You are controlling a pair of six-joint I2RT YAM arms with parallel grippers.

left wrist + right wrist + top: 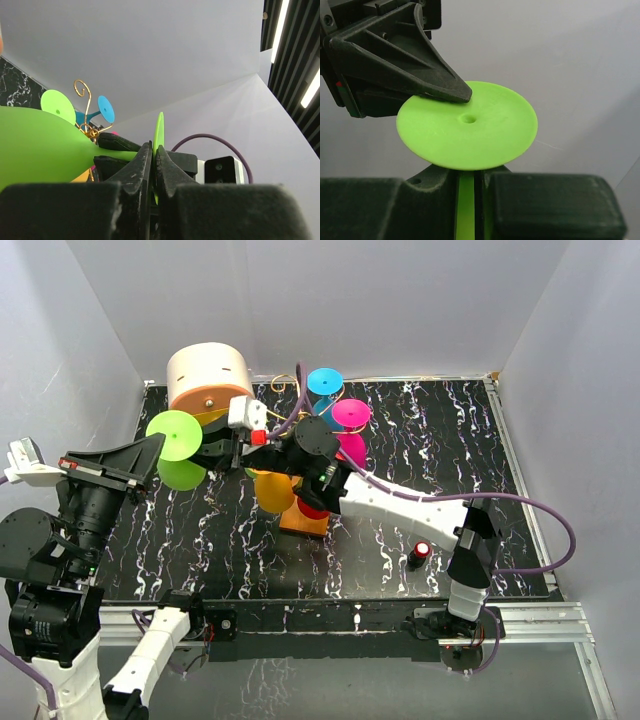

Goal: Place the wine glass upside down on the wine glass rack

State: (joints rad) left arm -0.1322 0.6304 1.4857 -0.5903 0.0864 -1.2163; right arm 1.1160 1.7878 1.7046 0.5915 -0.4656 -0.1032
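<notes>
Left of the rack (305,523), above the surface (450,440), we hold the green glass (172,436) upside down. Our left hand (154,152) pinches its foot rim; our right hand (467,185) clamps its stem.

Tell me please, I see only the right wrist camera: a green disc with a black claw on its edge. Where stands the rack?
Observer: From above, the rack stands close to the right of the green glass.
Operator: Does the rack carry other glasses?
Observer: Yes. A blue glass, a pink glass and an orange glass crowd around it.
Operator: And the left claw, does it really hold?
Observer: In its own camera, the left claw is shut on the edge of the foot, pinching it from both sides.
</notes>
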